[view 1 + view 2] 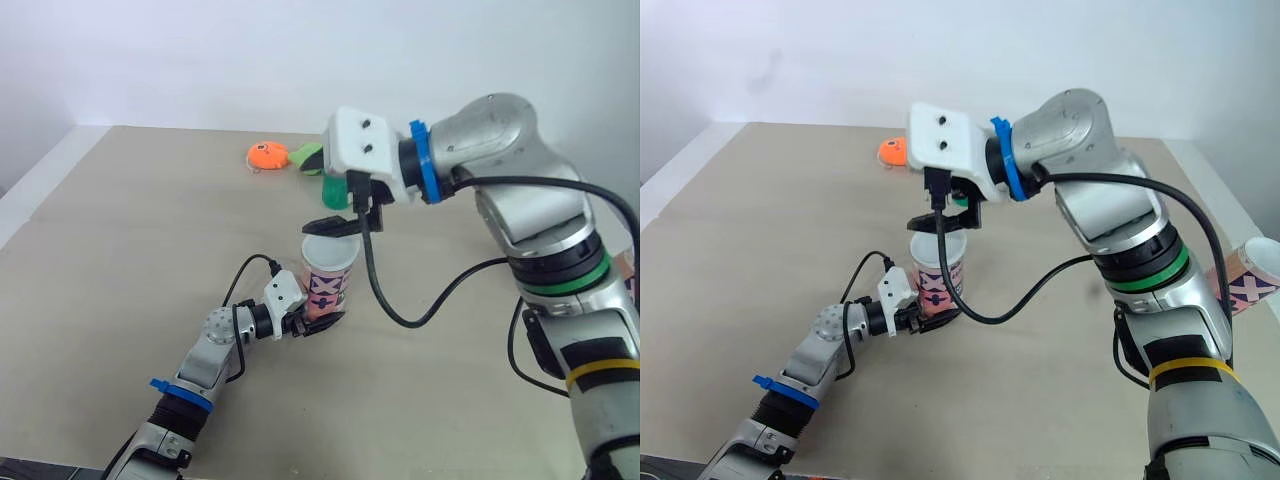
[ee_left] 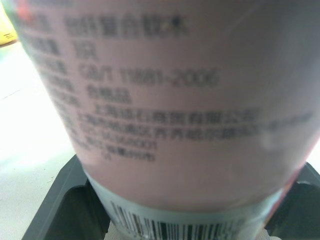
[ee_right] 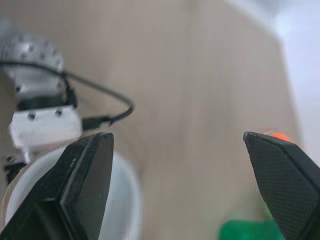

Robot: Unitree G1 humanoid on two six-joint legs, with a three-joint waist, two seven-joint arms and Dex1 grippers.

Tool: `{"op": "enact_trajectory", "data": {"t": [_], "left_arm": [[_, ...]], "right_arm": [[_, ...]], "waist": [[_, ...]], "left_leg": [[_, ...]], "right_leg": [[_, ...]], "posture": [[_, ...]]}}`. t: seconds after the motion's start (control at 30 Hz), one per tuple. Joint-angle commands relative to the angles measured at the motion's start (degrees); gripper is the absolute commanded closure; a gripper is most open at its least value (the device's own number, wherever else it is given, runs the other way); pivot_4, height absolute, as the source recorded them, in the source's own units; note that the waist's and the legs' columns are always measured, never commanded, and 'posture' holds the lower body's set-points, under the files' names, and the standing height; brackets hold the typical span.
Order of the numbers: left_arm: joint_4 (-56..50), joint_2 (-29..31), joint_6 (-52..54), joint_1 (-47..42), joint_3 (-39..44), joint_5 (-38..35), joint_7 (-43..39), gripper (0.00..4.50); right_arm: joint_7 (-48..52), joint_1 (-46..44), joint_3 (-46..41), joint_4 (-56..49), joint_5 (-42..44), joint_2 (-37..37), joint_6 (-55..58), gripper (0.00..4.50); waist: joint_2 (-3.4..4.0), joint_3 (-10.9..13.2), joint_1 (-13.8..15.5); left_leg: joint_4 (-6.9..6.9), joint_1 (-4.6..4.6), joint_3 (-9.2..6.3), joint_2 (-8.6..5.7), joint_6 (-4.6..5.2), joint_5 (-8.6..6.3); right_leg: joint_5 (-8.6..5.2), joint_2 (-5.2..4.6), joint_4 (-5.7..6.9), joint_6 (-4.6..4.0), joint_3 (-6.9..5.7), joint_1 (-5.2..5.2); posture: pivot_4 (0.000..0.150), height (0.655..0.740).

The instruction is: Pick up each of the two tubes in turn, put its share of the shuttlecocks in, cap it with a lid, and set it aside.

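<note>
Beige matte table (image 1: 120, 250) under a white wall is carrying everything. Left gripper (image 1: 310, 322) is clamping the base of the pink printed cardboard tube (image 1: 328, 280), upright mid-table with its white round mouth open. Right gripper (image 1: 345, 222) is hovering just above that mouth, jaws wide and empty. This is likely a loading step. The left should be keeping the tube vertical while the right is moving to the tube's top. Second tube (image 1: 1250, 275) is showing at the right edge.

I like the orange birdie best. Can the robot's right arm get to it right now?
Probably yes. The right gripper hangs open over the tube, and the orange shuttlecock lies on the table just beyond, with open tabletop between them.
</note>
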Motion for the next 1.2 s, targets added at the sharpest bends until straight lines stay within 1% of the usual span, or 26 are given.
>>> {"op": "enact_trajectory", "data": {"t": [0.03,0.07,0.1,0.13,0.17,0.27,0.33,0.37,0.4,0.63,1.2], "left_arm": [[4.27,0.49,2.4,2.08,-2.32,1.77,-0.44,1.27],[4.28,0.47,2.4,2.09,-2.31,1.75,-0.43,1.27],[4.29,0.45,2.41,2.1,-2.31,1.74,-0.43,1.27],[4.3,0.44,2.41,2.09,-2.3,1.72,-0.44,1.27],[4.31,0.42,2.42,2.08,-2.29,1.71,-0.43,1.27],[4.34,0.37,2.41,2.06,-2.3,1.7,-0.43,1.27],[4.42,0.34,2.4,2.0,-2.26,1.68,-0.41,1.27],[4.45,0.31,2.41,1.97,-2.25,1.66,-0.4,1.27],[4.53,0.28,2.4,1.92,-2.24,1.66,-0.39,1.27],[4.88,0.15,2.15,1.7,-2.25,1.76,-0.27,1.27],[5.04,0.12,1.93,1.62,-2.38,1.77,-0.16,1.27]], "right_arm": [[0.67,-1.41,-2.79,-0.45,0.97,-1.12,-0.59,0.04],[1.1,-1.32,-2.76,-0.59,1.2,-1.51,-0.49,0.43],[1.56,-1.11,-2.61,-0.87,1.45,-1.93,-0.3,0.67],[2.28,-1.0,-2.15,-1.11,1.65,-2.39,-0.03,0.82],[3.01,-0.81,-1.56,-1.49,1.86,-2.88,0.41,1.41],[4.13,0.1,-0.24,-2.84,2.04,-3.94,1.79,2.71],[4.37,0.49,0.71,-3.47,1.71,-4.42,2.92,3.7],[4.52,0.67,1.2,-3.73,1.57,-4.51,3.32,4.26],[4.73,0.92,1.68,-4.01,1.49,-4.51,3.68,4.45],[4.81,1.82,5.58,-4.46,-0.28,-4.1,4.63,4.45],[4.26,3.54,7.13,-4.11,-0.79,-0.75,4.46,4.45]], "waist": [[0.0,0.0,0.0],[0.0,0.0,0.0],[0.0,0.0,0.0],[0.0,0.0,0.0],[0.0,0.0,0.0],[0.01,0.0,0.0],[0.01,0.0,0.0],[0.01,0.0,0.0],[0.01,0.0,0.0],[0.02,-0.01,0.0],[0.02,-0.01,-0.01]], "left_leg": [[0.01,0.0,0.0,0.0,0.0,0.0],[0.01,0.0,0.0,0.0,0.0,0.01],[0.01,0.0,0.0,0.0,0.0,0.01],[0.01,0.0,0.0,0.0,0.0,0.01],[0.01,0.0,0.0,0.0,0.0,0.01],[0.02,0.0,0.0,0.0,0.0,0.01],[0.02,0.01,-0.01,0.01,0.0,0.01],[0.02,0.01,-0.01,0.01,0.0,0.01],[0.03,0.01,-0.01,0.01,0.0,0.01],[0.08,0.01,-0.02,0.01,0.0,0.02],[0.41,0.05,-0.07,0.06,0.01,0.04]], "right_leg": [[0.0,0.01,0.01,0.0,0.0,0.0],[0.0,0.01,0.02,0.0,0.0,0.0],[0.0,0.01,0.02,0.0,0.01,0.0],[0.0,0.01,0.03,0.0,0.01,0.0],[0.0,0.01,0.03,0.0,0.01,0.0],[0.0,0.01,0.03,0.0,0.02,0.0],[-0.01,0.01,0.05,-0.01,0.02,0.0],[-0.01,0.01,0.05,-0.01,0.02,0.0],[-0.01,0.01,0.07,-0.01,0.02,0.0],[-0.01,0.01,0.14,-0.01,0.04,-0.01],[-0.06,0.12,0.56,-0.09,0.03,-0.02]], "posture": [[0.15,0.74],[0.15,0.74],[0.15,0.74],[0.15,0.74],[0.15,0.74],[0.15,0.74],[0.15,0.74],[0.15,0.74],[0.15,0.74],[0.15,0.74],[0.15,0.74]]}}
